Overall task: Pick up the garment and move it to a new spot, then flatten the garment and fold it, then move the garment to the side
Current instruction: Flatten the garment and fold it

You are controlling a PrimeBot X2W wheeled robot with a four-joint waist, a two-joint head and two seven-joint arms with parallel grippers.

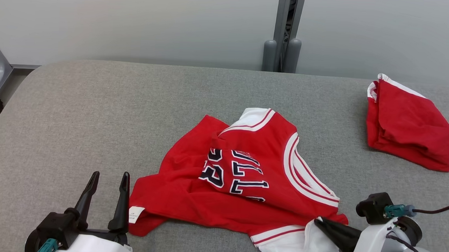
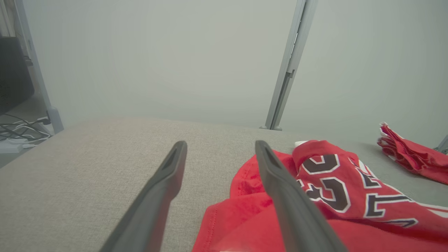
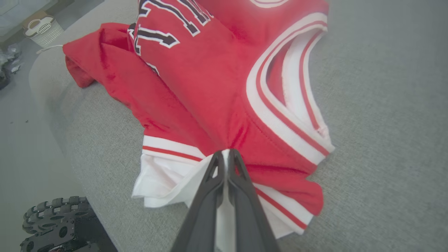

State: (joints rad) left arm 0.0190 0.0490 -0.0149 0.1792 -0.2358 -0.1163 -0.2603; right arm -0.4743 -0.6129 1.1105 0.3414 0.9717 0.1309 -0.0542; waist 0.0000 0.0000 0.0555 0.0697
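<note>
A red jersey with white trim and dark lettering, the garment, lies crumpled in the middle of the grey padded table. My right gripper is shut on the garment's white-trimmed near edge at the lower right; in the right wrist view its fingers pinch white and red cloth together. My left gripper stands open at the lower left, just left of the garment's near-left corner with the white tag. In the left wrist view its fingers are spread, and the garment lies to their right.
A second red cloth item lies folded at the table's far right. A grey post stands behind the far edge. The table's left third is bare fabric. A wheel shows beside the table's near edge in the right wrist view.
</note>
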